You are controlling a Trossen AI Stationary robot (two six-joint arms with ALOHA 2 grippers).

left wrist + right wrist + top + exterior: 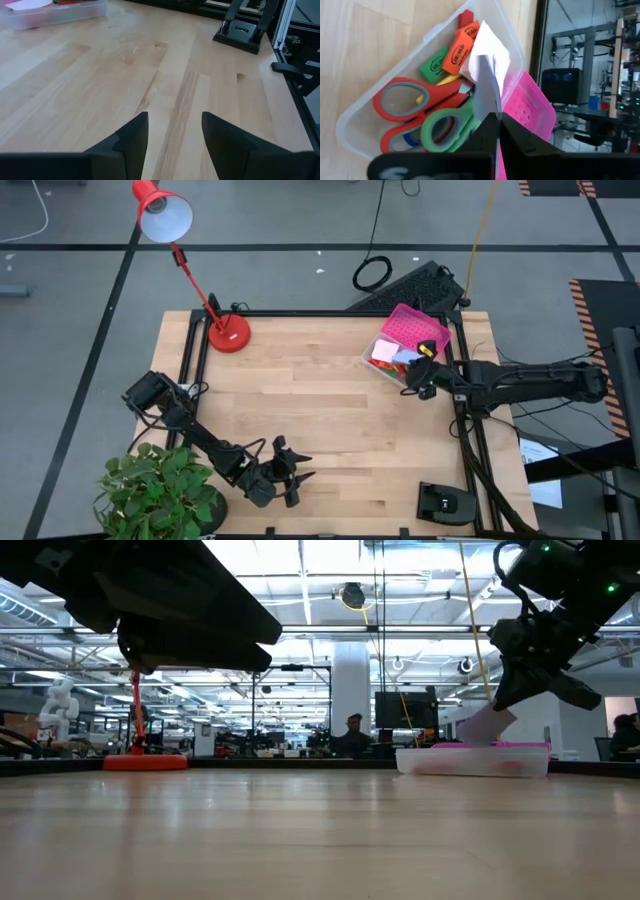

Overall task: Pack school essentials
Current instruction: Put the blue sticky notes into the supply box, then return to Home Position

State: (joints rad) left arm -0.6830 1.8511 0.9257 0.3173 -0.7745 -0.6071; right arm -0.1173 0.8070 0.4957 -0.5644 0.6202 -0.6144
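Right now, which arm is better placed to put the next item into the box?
The right. Its hand hangs over the clear box, shut on a lavender sticky-note pad above the scissors and erasers. The left hand sits open and empty at the table's near edge, far from the box.

Robotics lab: open hall w/ ceiling strip lights (pixel 330 565), monitors (pixel 400 705), taped floor (pixel 300 248).

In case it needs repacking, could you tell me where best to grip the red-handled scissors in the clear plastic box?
On the red-handled scissors, I would pinch the rim of the outer handle loop, coming straight down from above. That loop lies flat and uncovered, the clear plastic box walls off any sideways approach, and the blades are covered by other items.
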